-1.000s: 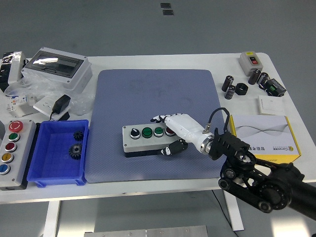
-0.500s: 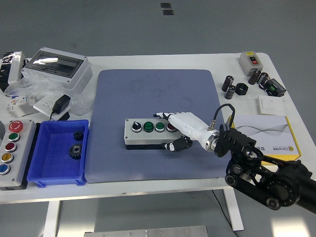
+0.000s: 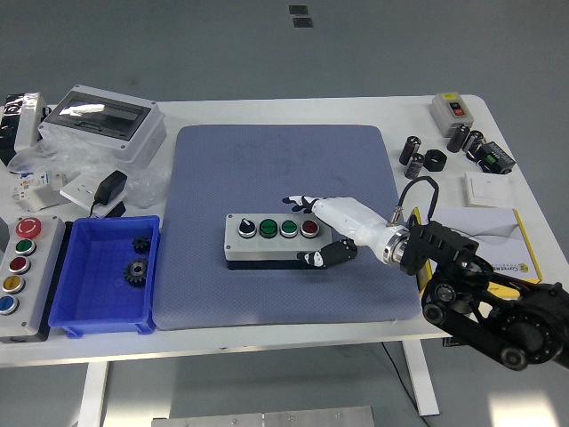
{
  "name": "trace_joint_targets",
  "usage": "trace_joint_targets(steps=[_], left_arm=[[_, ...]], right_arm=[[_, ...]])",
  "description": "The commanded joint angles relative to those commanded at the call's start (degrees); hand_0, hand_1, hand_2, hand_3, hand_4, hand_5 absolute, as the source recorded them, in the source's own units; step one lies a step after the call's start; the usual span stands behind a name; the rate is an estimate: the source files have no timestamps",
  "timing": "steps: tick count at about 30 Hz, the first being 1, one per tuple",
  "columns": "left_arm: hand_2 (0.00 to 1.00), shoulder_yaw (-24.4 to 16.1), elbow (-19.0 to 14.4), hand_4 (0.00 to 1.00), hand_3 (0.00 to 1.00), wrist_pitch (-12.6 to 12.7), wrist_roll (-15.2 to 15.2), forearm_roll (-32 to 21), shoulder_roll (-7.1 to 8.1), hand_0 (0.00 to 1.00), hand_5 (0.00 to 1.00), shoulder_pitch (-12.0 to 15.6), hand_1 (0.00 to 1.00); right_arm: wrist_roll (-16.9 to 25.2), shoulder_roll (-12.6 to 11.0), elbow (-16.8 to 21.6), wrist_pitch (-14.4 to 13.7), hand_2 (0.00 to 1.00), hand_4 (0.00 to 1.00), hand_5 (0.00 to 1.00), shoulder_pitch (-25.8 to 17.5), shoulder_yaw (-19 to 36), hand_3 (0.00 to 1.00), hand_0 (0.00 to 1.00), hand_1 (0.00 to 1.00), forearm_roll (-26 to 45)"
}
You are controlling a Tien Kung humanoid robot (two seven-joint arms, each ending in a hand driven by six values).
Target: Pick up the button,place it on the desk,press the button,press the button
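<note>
The button box (image 3: 271, 238), a grey rectangular housing with a black knob, two green caps and one red cap in a row, lies flat on the blue textured mat (image 3: 283, 222), toward the mat's front edge. The right hand (image 3: 331, 229), white-shelled with dark fingertips, sits at the box's right end, its fingers loosely spread, thumb at the front wall, gripping nothing. A blue plastic bin (image 3: 105, 277) holding two dark gears stands off the mat's left edge.

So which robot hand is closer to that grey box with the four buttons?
The right robot hand: it is at the button box's right end, fingers above and thumb below. The left arm is not in view.
</note>
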Motion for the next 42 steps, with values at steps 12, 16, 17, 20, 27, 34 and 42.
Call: trace_joint_targets(steps=[12,16,17,20,27,34,42], left_arm=[[0.52,-0.2,0.0,0.609,0.589,0.2,0.1,-0.4,-0.2,0.615,0.138,0.2,0.509],[0.518,-0.1,0.0,0.61,0.588,0.3,0.1,-0.8,-0.12,0.615,0.137,0.2,0.51],[0.518,-0.1,0.0,0.61,0.588,0.3,0.1,-0.9,-0.1,0.615,0.137,0.2,0.51],[0.519,0.0,0.0,0.607,0.588,0.4,0.1,-1.1,-0.06,0.615,0.136,0.3,0.509],[0.517,0.0,0.0,0.606,0.588,0.5,0.2,-1.4,0.01,0.615,0.128,0.3,0.507],[0.517,0.1,0.0,0.609,0.587,0.5,0.2,-1.6,0.1,0.616,0.121,0.3,0.507],[0.516,0.2,0.0,0.609,0.588,0.5,0.1,-1.7,0.12,0.616,0.119,0.3,0.507]], right_arm=[[-4.1,-10.7,14.5,8.9,0.895,0.765,0.171,-2.8,13.5,0.998,0.821,0.849,8.3],[-9.8,-11.6,16.4,15.4,0.918,0.694,0.137,-0.8,15.3,0.998,0.843,0.883,10.5],[-11.5,-11.6,16.6,17.6,0.918,0.694,0.137,-0.1,15.5,0.998,0.843,0.883,11.6],[-15.3,-11.2,16.6,22.5,0.795,0.483,0.109,1.8,15.5,0.931,0.648,0.739,13.9],[-18.2,-8.3,14.2,28.4,0.341,0.343,0.141,4.8,13.1,0.788,0.09,0.253,15.9],[-18.1,-6.1,11.6,27.6,0.258,0.293,0.131,5.5,10.7,0.769,0.002,0.159,15.6],[-17.9,-5.1,9.7,26.9,0.242,0.26,0.095,5.9,9.9,0.764,0.002,0.132,15.5]])
